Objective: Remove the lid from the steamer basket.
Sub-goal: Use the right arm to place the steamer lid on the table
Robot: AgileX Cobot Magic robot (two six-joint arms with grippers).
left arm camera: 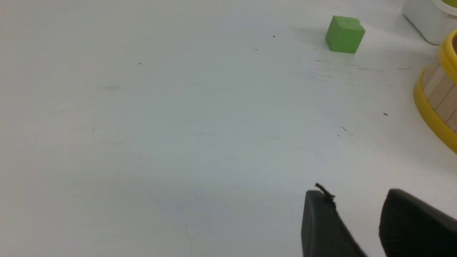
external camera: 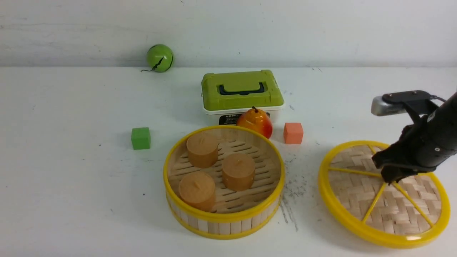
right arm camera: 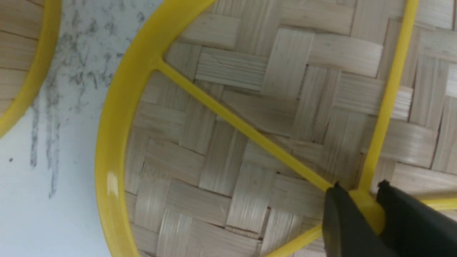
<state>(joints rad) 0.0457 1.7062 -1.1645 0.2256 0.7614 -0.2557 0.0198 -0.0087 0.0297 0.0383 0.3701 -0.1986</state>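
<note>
The steamer basket (external camera: 221, 216) stands uncovered at the table's front centre, with three brown cylinders (external camera: 238, 171) on its slatted floor. The lid (external camera: 360, 200) hangs to its right just above the table, woven side with yellow spokes facing up. My right gripper (external camera: 389, 180) is over the lid's middle. In the right wrist view its jaws (right arm camera: 360, 187) are shut on the yellow hub where the spokes of the lid (right arm camera: 228, 157) meet. My left gripper (left arm camera: 357, 195) is open and empty over bare table, left of the basket (left arm camera: 437, 100). It is out of the front view.
A green-lidded white box (external camera: 241, 91) stands behind the basket, with a pear (external camera: 255, 122) and an orange cube (external camera: 293, 133) in front of it. A green cube (external camera: 140, 138) sits left of the basket. A green ball (external camera: 159, 58) lies by the back wall.
</note>
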